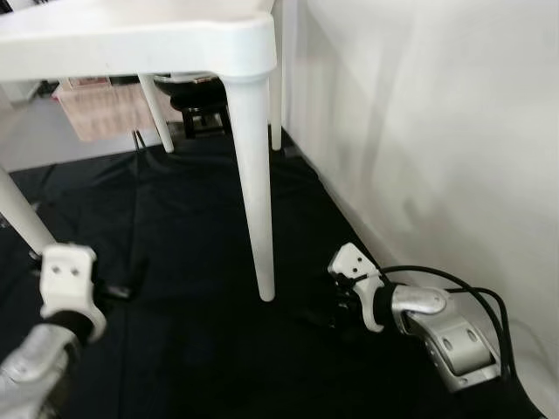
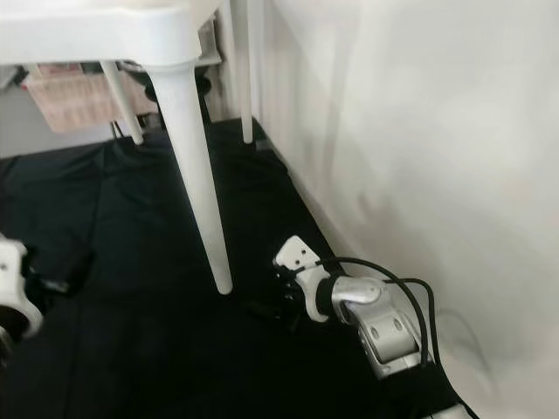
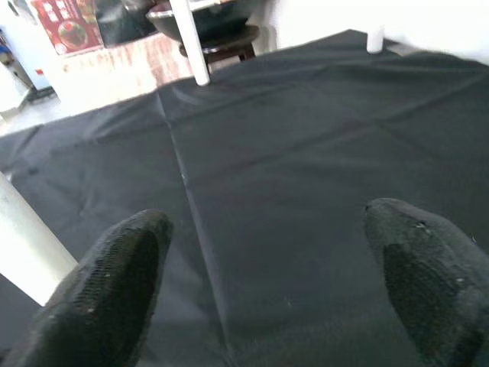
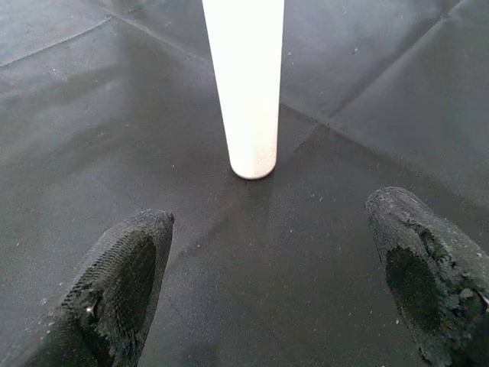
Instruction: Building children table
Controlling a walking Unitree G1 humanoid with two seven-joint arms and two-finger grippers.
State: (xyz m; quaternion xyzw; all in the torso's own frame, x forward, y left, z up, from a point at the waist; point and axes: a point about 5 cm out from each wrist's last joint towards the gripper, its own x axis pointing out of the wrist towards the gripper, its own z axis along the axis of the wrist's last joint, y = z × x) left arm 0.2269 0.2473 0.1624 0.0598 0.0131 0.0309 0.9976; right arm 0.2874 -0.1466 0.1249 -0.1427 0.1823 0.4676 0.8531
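A white plastic children's table [image 1: 131, 39] stands upright on a black floor cloth [image 1: 192, 236]. Its near right leg [image 1: 253, 192] comes down to the cloth between my two arms. My right gripper [image 1: 336, 304] is low by the cloth, just right of that leg's foot. In the right wrist view the right gripper [image 4: 267, 229] is open, empty, and faces the leg [image 4: 244, 84] a short way ahead. My left gripper [image 1: 118, 288] is low at the left, beside the near left leg [image 1: 22, 214]. In the left wrist view it [image 3: 267, 229] is open over bare cloth.
A white wall [image 1: 437, 131] runs close along the right side. A dark stool [image 1: 196, 100] and a pinkish basket [image 1: 100, 109] sit beyond the table. A black cable [image 1: 472, 292] loops over my right forearm.
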